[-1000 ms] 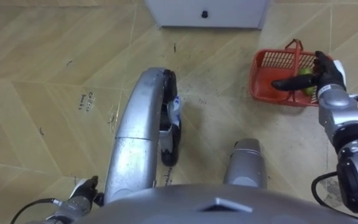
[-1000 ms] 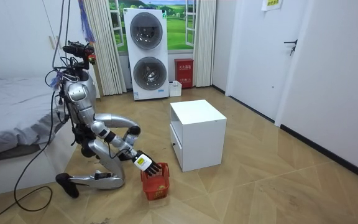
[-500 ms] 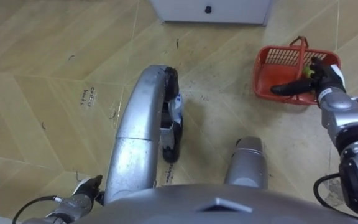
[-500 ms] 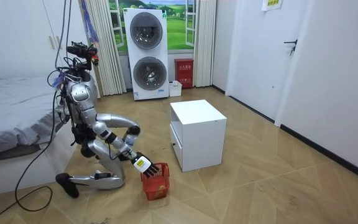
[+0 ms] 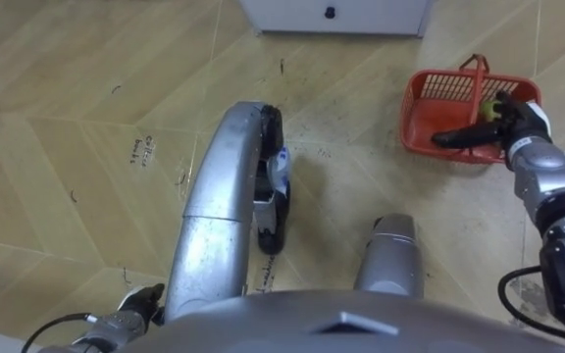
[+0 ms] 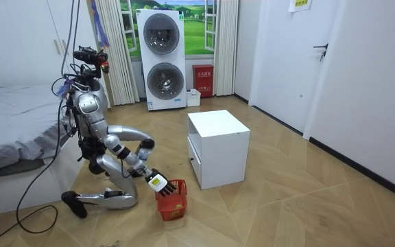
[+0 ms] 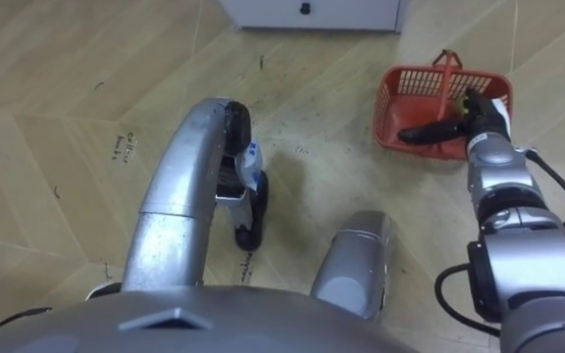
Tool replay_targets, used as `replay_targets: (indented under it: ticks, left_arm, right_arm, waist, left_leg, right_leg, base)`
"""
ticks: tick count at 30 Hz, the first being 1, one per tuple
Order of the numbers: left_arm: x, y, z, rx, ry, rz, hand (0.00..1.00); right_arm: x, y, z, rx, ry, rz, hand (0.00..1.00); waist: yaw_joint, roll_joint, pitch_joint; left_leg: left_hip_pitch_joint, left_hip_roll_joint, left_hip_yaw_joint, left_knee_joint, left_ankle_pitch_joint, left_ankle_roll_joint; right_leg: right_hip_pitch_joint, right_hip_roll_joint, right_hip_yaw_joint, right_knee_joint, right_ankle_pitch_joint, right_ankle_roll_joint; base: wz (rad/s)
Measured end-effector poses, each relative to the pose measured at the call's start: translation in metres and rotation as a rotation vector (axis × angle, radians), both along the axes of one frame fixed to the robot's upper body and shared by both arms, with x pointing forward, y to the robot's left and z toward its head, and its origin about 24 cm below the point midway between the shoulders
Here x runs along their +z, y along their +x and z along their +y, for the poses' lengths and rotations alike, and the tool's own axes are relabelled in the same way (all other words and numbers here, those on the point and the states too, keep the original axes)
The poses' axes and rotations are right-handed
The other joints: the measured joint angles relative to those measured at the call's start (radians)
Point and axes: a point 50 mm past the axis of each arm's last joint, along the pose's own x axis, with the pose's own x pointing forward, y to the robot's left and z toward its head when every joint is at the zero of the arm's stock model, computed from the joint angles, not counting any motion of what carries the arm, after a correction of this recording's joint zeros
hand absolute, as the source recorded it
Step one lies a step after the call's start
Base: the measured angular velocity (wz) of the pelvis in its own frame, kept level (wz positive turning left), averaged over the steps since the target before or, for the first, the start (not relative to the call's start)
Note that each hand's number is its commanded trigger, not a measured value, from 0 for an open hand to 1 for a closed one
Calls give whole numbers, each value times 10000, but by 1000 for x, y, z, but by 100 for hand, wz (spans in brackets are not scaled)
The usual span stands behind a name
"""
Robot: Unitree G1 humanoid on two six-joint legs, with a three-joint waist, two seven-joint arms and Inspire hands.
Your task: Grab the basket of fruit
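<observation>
The robot is kneeling on the floor (image 5: 86, 147) and reaching for the red basket (image 5: 418, 116), which is sitting on the floor ahead to its right. Its right hand (image 5: 518, 126) is hovering over the basket with the thumb spread wide, gripping nothing, beside the upright handle (image 5: 479, 74). Next, the fingers likely need to curl round that handle before lifting. The left hand (image 5: 137, 302) is hanging low by its side.

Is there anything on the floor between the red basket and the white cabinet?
No. The wooden floor between the red basket and the white cabinet is bare, as the left eye view shows.
</observation>
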Motion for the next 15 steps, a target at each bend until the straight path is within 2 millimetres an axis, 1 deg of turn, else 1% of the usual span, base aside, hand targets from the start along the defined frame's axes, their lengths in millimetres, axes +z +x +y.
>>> replay_targets:
  ticks: [4, 6, 11, 15]
  left_arm:
    - [0, -1, -1, 8, -114, 120, 0]
    - [0, 0, -1, 98, -200, 110, 0]
    - [0, 4, -5, 87, -389, -45, 0]
    - [-1, 6, -7, -73, -514, -70, 0]
  right_arm:
    - [1, 2, 1, -92, 301, -141, 100]
    - [1, 2, 1, -88, 383, -115, 100]
    - [-5, -5, -2, -232, 444, 254, 100]
    - [-6, -7, -2, -335, 547, 394, 100]
  waist:
    - [38, -6, 4]
    - [72, 13, -8]
    - [218, 15, -9]
    - [217, 24, -14]
  left_leg:
    - [2, -2, 0, -16, 7, -13]
    - [0, -2, 1, -14, 7, -13]
    - [-2, -16, 5, -12, 8, -13]
    - [1, -16, 3, -13, 8, -15]
  right_leg:
    - [-5, 3, -3, 0, 0, 1]
    - [-4, 2, -5, 1, 0, 1]
    - [4, -8, -16, 2, -1, 1]
    - [3, -10, -17, 4, -1, 2]
  base:
    - [0]
    - [0]
    - [0]
    - [0]
